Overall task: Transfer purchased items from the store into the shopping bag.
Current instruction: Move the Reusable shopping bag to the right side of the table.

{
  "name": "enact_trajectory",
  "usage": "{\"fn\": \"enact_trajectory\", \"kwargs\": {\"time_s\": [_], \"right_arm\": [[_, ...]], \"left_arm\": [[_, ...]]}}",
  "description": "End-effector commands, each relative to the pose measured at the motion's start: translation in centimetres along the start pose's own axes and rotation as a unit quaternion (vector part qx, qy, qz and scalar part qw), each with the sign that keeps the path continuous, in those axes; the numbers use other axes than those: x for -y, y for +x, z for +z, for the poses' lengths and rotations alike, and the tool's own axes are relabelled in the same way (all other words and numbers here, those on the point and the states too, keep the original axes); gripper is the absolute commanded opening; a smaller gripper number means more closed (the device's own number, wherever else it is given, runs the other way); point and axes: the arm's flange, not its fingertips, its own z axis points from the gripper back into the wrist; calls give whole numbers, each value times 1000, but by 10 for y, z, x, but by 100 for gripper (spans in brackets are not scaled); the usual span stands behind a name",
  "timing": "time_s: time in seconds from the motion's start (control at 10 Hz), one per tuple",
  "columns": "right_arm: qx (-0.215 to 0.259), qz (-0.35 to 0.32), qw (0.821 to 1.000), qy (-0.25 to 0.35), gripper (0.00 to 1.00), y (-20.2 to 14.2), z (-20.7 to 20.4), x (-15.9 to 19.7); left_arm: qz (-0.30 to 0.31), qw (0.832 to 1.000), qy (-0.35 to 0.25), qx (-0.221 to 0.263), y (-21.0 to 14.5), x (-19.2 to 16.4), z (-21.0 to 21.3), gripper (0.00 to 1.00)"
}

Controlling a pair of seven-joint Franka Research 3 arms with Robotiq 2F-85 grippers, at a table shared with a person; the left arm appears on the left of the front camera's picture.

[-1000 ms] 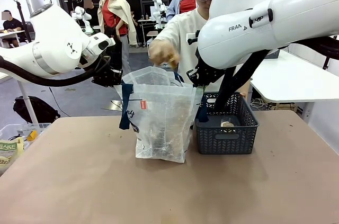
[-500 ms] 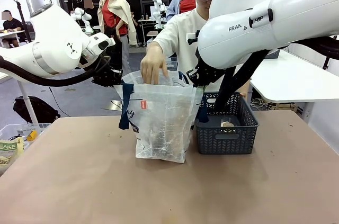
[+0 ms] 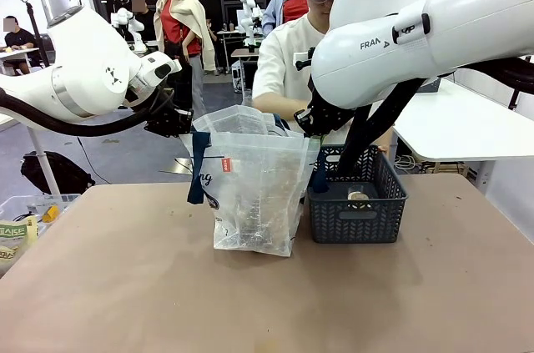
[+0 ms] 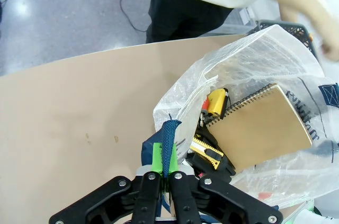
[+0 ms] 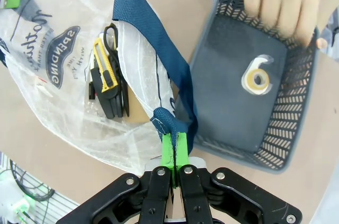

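Currently both arms serve as bag holders. The left pincer (image 4: 163, 161) is clamped narrow on one navy handle strap (image 4: 169, 136), and the right pincer (image 5: 175, 152) is clamped likewise on the opposite strap (image 5: 153, 38). Between them the shopping bag (image 3: 254, 194) stands upright on the desk (image 3: 250, 303) with its mouth spread, just beside the dark grey basket (image 3: 359, 224).

Purchased items (image 5: 108, 83) noted inside the bag: a spiral notebook (image 4: 265, 126), a yellow utility knife (image 5: 103, 62) and scissors (image 5: 112, 33). One roll of tape (image 5: 257, 78) lies in the basket, with the person's hand (image 5: 280, 1) over the basket's far rim. Judged status: transfer well along, tape outstanding.

Hazards identified:
- Each strap is pinched only between the green pads. Any slip would let that side of the mouth fold shut and block the next item.
- The film is thin; the arms drawing apart could tear it at a strap seam or lift the bag off the desk.
- The person's hand works close to the right arm, so any arm motion risks contact.
- The notebook leans against one wall; a dropped item could tip the bag.
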Motion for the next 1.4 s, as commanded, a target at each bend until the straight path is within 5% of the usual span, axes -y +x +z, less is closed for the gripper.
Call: {"fn": "enact_trajectory", "kwargs": {"time_s": [0.0, 1.3], "right_arm": [[4, -3, 1000, 0, 0, -3, -1, 3], [4, -3, 1000, 0, 0, -3, -1, 3]], "left_arm": [[-3, 1000, 4, 4, 4, -3, 2, 0], [-3, 1000, 4, 4, 4, -3, 2, 0]]}}
